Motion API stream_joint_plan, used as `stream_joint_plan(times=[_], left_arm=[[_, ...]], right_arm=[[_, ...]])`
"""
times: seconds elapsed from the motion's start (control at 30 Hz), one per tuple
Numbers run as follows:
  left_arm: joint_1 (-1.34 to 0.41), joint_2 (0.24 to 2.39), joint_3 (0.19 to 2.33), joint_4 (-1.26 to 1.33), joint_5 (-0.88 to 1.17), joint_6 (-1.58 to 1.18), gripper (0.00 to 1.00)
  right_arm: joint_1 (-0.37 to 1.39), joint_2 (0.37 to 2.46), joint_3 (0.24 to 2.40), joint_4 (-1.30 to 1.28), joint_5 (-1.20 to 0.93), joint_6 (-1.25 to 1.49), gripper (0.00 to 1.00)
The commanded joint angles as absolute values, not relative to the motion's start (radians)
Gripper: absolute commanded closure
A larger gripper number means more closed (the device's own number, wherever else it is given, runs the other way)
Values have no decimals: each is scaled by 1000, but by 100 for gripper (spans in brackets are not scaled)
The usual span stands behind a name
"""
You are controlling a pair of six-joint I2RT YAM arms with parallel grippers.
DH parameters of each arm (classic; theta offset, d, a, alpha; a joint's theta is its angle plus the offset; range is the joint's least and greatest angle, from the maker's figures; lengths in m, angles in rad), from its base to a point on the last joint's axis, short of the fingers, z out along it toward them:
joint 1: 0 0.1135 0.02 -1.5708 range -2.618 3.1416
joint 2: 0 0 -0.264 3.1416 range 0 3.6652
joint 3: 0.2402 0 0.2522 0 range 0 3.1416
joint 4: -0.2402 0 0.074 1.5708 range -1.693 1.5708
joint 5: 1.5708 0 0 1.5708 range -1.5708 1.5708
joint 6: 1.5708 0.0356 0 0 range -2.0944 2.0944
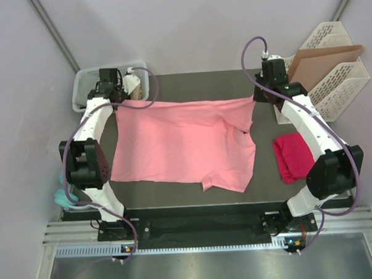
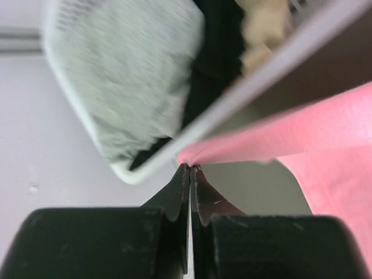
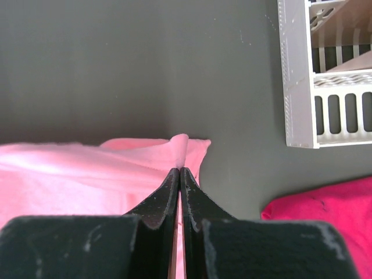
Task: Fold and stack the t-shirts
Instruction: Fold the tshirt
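Around the work, a white basket (image 1: 85,88) is seen at the far left corner of the table, right behind the left arm (image 1: 93,128). In the left wrist view its mesh wall is found just beyond the fingertips. At the far right corner, white slotted file racks (image 1: 337,77) are stood, with a brown cardboard sheet (image 1: 324,56) leaned in them. A teal object (image 1: 62,197) is glimpsed at the table's left edge, half hidden by the left arm; what it is cannot be told.

The table (image 1: 195,198) is surfaced in dark matte grey and closed in by pale lilac walls (image 1: 187,28), and a metal rail (image 1: 196,228) is run along its near edge.

Now the shirts. The salmon-pink t-shirt (image 1: 180,143) is spread across the middle of the table, hem toward the left edge, collar toward the right, one sleeve pointed at the near edge. Its far edge is drawn in a fairly straight line between the two grippers. The left gripper (image 2: 190,170) is clamped on the far left corner of the cloth, jaws pressed together, a pinch of pink bunched at the tips. The right gripper (image 3: 180,171) is closed likewise on the far right corner, a small fold caught between its fingers. The magenta-red t-shirt (image 1: 293,156) is laid in a folded bundle by the table's right edge, just apart from the pink one, beside the right arm (image 1: 309,125).
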State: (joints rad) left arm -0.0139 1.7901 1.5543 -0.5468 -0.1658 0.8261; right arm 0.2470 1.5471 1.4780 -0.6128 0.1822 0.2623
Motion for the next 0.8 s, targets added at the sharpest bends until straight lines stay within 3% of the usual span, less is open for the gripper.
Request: stream_joint_plan(times=[0.0,0.13,0.3,0.77], left_arm=[[-6,1838,1703,-636,-173,822,100],[-6,1761,1564,-595,-164,851,100],[-8,1668,1237,-451,-195,922,100],[23,1574,1077,-472,-137,925,100]], right_arm=[[258,1574,1578,-632,209,259,100],[275,1513,1499,-618,216,261,100],[317,1399,1367,-635,245,270,100],[460,1247,1138,-733,341,333,100]])
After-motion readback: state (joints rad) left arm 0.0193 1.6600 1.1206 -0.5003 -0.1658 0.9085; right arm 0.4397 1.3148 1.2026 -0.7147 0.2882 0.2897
